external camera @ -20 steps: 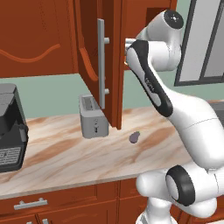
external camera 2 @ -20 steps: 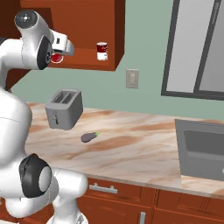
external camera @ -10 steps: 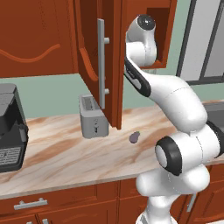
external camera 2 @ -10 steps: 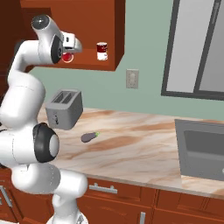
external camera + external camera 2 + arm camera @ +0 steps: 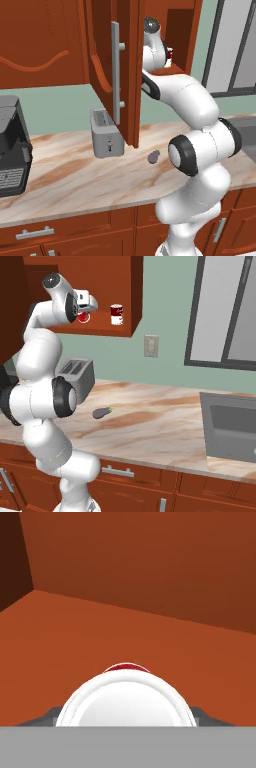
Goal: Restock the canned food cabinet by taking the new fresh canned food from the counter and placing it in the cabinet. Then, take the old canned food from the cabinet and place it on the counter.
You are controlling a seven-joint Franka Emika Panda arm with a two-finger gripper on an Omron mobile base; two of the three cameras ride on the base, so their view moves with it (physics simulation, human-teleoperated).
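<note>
Cabinet (image 5: pixel 131 296) interior: tool (image 5: pixel 86 312) grips red can (image 5: pixel 83 317), fingers hidden.

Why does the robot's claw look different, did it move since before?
Yes. The claw with the bright red can went up and toward the dark red and white can in the cabinet.

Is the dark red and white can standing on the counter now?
No, the old canned food stands on the open cabinet shelf, high above the counter.
</note>
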